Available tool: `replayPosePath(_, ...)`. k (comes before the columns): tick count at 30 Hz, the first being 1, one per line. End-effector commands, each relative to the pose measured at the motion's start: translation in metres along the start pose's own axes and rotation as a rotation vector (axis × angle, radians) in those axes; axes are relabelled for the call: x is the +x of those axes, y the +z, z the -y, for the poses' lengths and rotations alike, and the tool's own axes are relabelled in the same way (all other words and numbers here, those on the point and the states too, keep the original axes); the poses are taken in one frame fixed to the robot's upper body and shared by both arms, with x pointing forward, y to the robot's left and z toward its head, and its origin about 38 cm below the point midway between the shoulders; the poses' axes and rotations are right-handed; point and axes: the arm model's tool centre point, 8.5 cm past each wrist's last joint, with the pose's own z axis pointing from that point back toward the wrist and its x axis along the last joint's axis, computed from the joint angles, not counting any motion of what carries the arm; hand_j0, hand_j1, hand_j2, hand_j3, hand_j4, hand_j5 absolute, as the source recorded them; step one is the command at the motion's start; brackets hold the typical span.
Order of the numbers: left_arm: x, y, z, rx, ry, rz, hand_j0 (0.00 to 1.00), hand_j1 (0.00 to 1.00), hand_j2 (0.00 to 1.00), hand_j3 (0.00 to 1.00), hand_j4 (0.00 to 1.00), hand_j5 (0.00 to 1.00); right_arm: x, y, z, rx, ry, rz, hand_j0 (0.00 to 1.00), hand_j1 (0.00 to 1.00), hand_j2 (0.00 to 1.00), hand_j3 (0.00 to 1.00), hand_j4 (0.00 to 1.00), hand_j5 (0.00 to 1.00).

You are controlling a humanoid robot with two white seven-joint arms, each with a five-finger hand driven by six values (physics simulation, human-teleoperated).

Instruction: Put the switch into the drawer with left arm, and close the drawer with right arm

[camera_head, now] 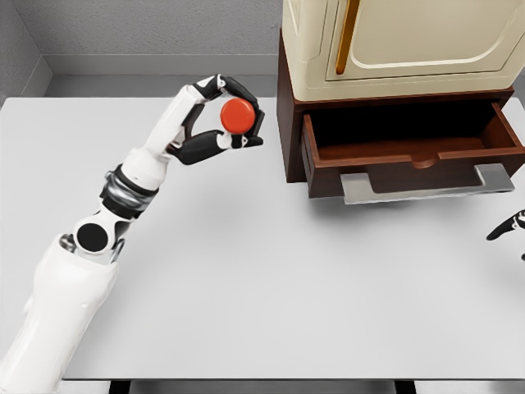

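A round red switch (pixel 238 116) is held above the white table, left of the cabinet. My left hand (pixel 228 115) is shut on it, black fingers curled over the top and thumb under it. The brown drawer (pixel 410 152) stands pulled out at the right, its inside dark and bare, with a grey handle (pixel 426 187) along its front. The switch is about a hand's width left of the drawer's left wall. Only the fingertips (pixel 510 226) of my right hand show at the right edge, below the handle.
A cream cabinet (pixel 402 41) with a yellow door handle sits on the brown base that holds the drawer. The white table (pixel 271 287) spreads below and left, with a grey wall behind it.
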Motion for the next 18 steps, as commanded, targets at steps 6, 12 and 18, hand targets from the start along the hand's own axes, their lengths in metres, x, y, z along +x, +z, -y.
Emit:
replayPosePath(6, 0.003, -0.019, 0.023, -0.013, -0.020, 0.015, 0.38, 0.38, 0.38, 0.38, 0.38, 0.38, 0.000, 0.004, 0.009, -0.017, 0.013, -0.006, 0.66, 0.66, 0.66, 0.66, 0.66, 0.66)
replayPosePath(12, 0.007, -0.039, 0.037, -0.039, -0.023, 0.020, 0.38, 0.38, 0.38, 0.38, 0.38, 0.38, 0.000, 0.003, 0.009, -0.013, 0.013, -0.004, 0.66, 0.66, 0.66, 0.66, 0.66, 0.66)
replayPosePath(18, 0.009, -0.046, 0.044, -0.068, -0.049, 0.025, 0.38, 0.38, 0.38, 0.38, 0.38, 0.38, 0.001, 0.001, 0.007, -0.007, 0.011, 0.000, 0.66, 0.66, 0.66, 0.66, 0.66, 0.66)
